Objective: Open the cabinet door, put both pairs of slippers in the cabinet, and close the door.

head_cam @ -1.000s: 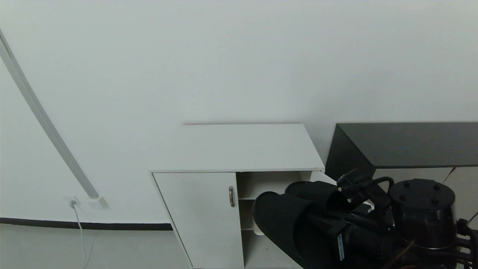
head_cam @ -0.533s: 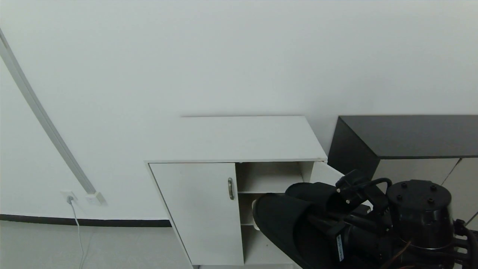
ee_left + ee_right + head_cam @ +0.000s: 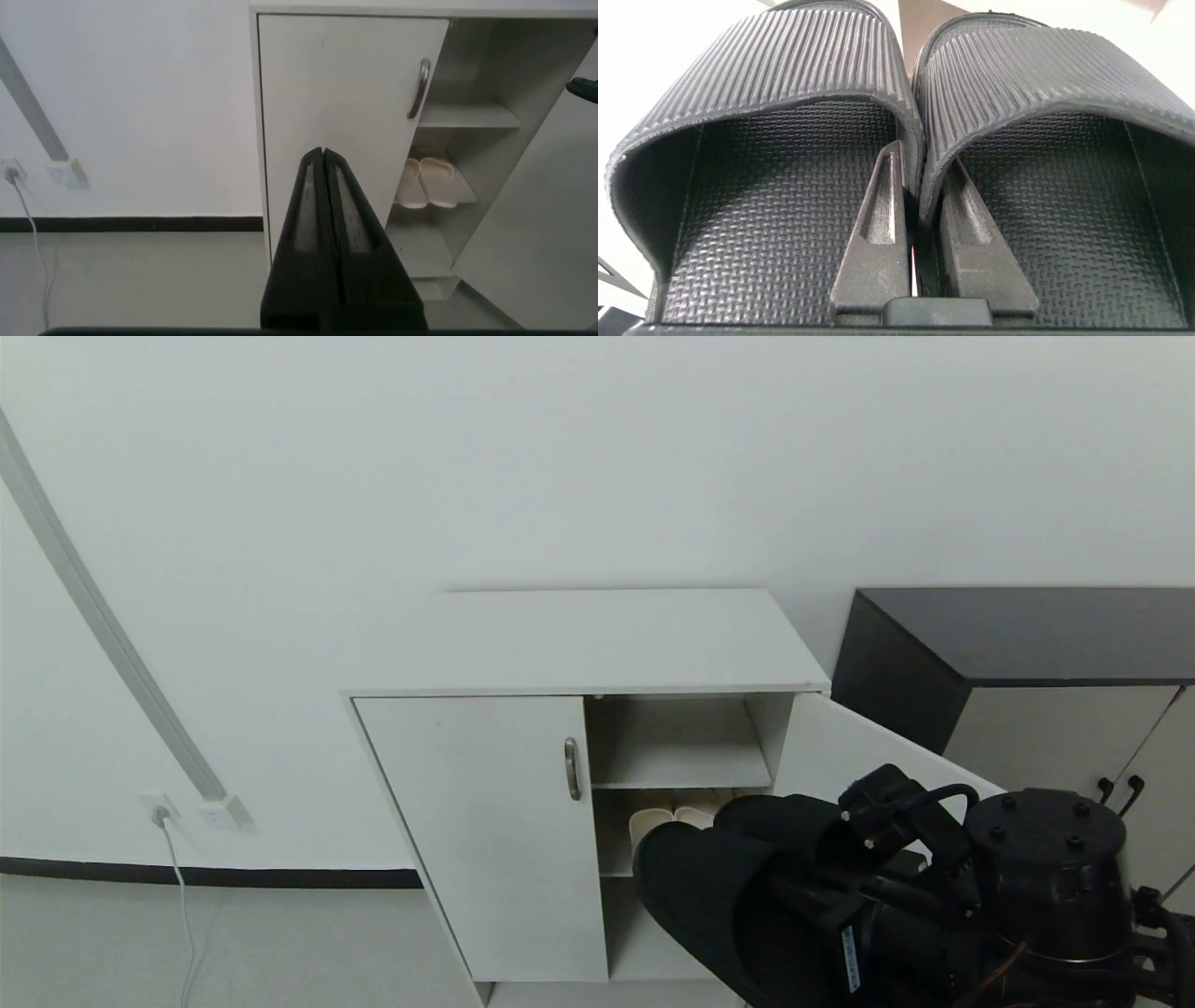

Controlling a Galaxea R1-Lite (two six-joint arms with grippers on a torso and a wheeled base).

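Black slippers (image 3: 719,887) pinched by inner walls in R gripper (image 3: 920,163); L gripper (image 3: 323,163) clenched, empty. Steer yours into cabinet (image 3: 597,644) bay at 11 o'clock, clear of door (image 3: 868,756) & white pair (image 3: 672,819).

I count four slippers in two pairs: two black slippers (image 3: 709,887) and two pale slippers (image 3: 434,182), the pale ones inside the one white cabinet (image 3: 616,644). This cabinet has two doors, one closed door (image 3: 476,831) with one handle (image 3: 571,769) and one open door (image 3: 859,756). At 3 o'clock from it stands one dark cabinet (image 3: 1027,635), and at 9 o'clock is one wall socket (image 3: 159,810) with one cable (image 3: 182,896).
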